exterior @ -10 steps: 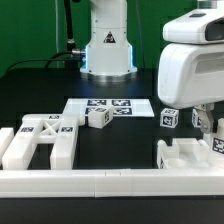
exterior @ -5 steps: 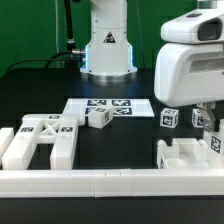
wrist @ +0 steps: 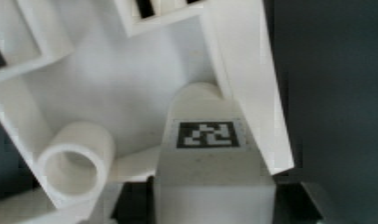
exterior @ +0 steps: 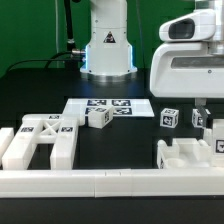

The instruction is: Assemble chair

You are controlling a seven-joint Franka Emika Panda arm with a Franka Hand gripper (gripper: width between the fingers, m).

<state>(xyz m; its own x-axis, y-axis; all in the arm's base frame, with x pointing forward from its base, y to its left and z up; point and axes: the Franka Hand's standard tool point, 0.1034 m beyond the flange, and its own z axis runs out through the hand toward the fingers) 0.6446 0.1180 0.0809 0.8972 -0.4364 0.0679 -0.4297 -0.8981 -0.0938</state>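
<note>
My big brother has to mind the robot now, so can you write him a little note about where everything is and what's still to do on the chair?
Gripper: shut on a small tagged part, at the exterior view's right, in the seat block.
Parts: flat frame lies at the exterior view's left, by the border rail. The middle cube sits at the edge of the marker board. The right cube stands further to the exterior view's right.
Done: the held part is set in the seat block's corner; the other parts lie apart.
Left: finish screwing in the held part, then join all the others.
</note>
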